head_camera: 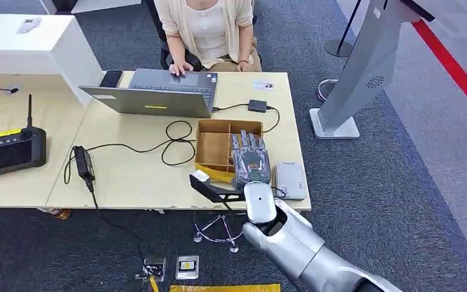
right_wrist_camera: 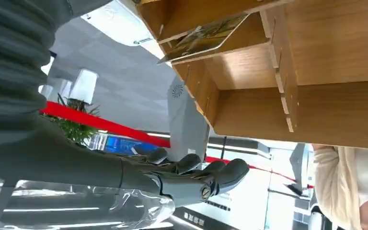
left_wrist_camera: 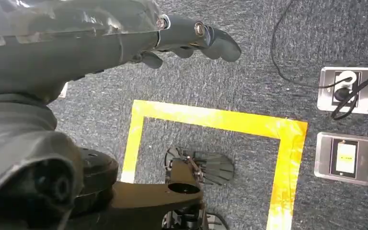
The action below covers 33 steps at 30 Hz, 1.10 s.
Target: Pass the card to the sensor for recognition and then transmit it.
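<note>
A wooden box [head_camera: 214, 146] with compartments stands on the table's right part. My right hand [head_camera: 250, 159] hovers palm down over its right side, fingers stretched out and apart, holding nothing. In the right wrist view a printed card [right_wrist_camera: 206, 36] leans in a compartment of the box [right_wrist_camera: 268, 96], a short way from my right hand [right_wrist_camera: 187, 179]. A flat grey-white sensor unit [head_camera: 290, 180] lies just right of the box. My left hand [left_wrist_camera: 191, 36] hangs over the carpet, fingers extended and empty.
A person sits at the far side typing on a grey laptop [head_camera: 158, 94]. Cables [head_camera: 170, 143] and a power brick [head_camera: 84, 162] cross the table. A small card [head_camera: 264, 85] lies at the far right. My right wrist's black camera mount is at the near edge. A remote controller [head_camera: 9, 149] sits left.
</note>
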Motion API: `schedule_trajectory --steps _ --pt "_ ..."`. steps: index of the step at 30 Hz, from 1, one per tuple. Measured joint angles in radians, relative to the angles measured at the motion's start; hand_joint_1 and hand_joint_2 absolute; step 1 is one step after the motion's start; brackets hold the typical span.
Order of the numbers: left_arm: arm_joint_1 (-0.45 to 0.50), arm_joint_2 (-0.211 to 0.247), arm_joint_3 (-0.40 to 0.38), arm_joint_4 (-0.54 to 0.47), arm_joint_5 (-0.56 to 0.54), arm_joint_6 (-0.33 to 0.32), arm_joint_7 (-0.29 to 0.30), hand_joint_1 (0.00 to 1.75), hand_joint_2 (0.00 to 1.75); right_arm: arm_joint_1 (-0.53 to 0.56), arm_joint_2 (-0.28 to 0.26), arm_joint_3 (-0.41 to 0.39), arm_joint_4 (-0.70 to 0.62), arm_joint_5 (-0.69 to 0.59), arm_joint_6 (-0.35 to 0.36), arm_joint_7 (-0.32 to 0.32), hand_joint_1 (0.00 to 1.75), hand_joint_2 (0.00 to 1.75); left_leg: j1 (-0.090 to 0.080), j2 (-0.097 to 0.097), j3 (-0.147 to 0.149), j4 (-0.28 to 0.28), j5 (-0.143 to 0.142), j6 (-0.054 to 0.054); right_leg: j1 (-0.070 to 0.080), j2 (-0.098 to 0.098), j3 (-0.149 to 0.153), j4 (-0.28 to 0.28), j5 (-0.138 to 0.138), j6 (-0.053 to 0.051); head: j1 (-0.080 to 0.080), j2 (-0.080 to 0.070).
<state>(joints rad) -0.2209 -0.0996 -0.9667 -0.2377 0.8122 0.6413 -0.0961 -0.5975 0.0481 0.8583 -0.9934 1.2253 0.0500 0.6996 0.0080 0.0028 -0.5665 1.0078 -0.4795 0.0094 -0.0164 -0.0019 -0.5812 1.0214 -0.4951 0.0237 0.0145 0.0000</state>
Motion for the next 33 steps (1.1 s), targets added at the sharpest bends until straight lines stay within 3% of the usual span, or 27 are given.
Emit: schedule_trajectory --steps 15,25,33 --pt "0.005 0.0 0.009 0.0 -0.003 0.004 0.0 0.0 0.0 0.004 0.01 -0.031 0.0 0.001 0.02 0.0 0.0 1.75 0.0 0.0 0.0 0.0 0.0 0.0 0.0 0.0 0.0 0.0 0.0 0.0 0.0 0.0" --pt "0.006 0.0 0.022 0.0 -0.011 0.009 0.0 0.0 0.0 0.026 0.032 -0.17 0.001 0.04 -0.037 0.001 0.0 1.75 0.0 0.0 0.0 0.0 0.0 0.0 0.0 0.0 0.0 0.0 0.0 0.0 0.0 0.0" --pt "0.007 0.0 0.024 0.0 -0.013 0.014 0.0 0.0 0.0 0.049 0.041 -0.22 0.001 0.04 -0.05 0.001 0.0 1.75 0.0 0.0 0.0 0.0 0.0 0.0 0.0 0.0 0.0 0.0 0.0 0.0 0.0 0.0"
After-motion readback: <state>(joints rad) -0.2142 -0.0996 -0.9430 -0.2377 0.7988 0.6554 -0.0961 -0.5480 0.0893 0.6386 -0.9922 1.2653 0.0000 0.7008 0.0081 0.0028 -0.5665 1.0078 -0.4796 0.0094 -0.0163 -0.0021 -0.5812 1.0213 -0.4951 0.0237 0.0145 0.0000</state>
